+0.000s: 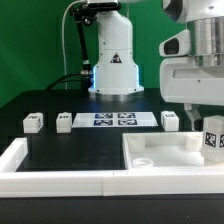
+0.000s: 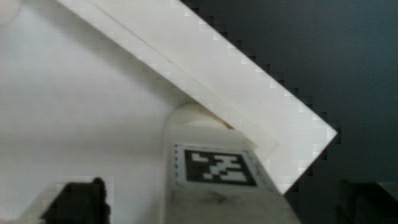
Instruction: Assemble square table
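Observation:
The square table's white slab (image 1: 160,150) lies at the front on the exterior view's right, with its raised rim and a corner hole showing. One white tagged leg (image 1: 213,138) stands upright at its near right corner. My gripper (image 1: 204,116) hangs just above that leg. In the wrist view the leg (image 2: 217,165) rises from the slab (image 2: 89,110) between my dark fingers (image 2: 71,202), with a gap on each side. The gripper (image 2: 222,208) is open and holds nothing. Three more legs (image 1: 33,122), (image 1: 64,121), (image 1: 170,120) lie loose on the black table.
The marker board (image 1: 117,120) lies flat between the loose legs. The robot's white base (image 1: 115,60) stands behind it. A long white border wall (image 1: 60,172) runs along the front and up the exterior view's left side.

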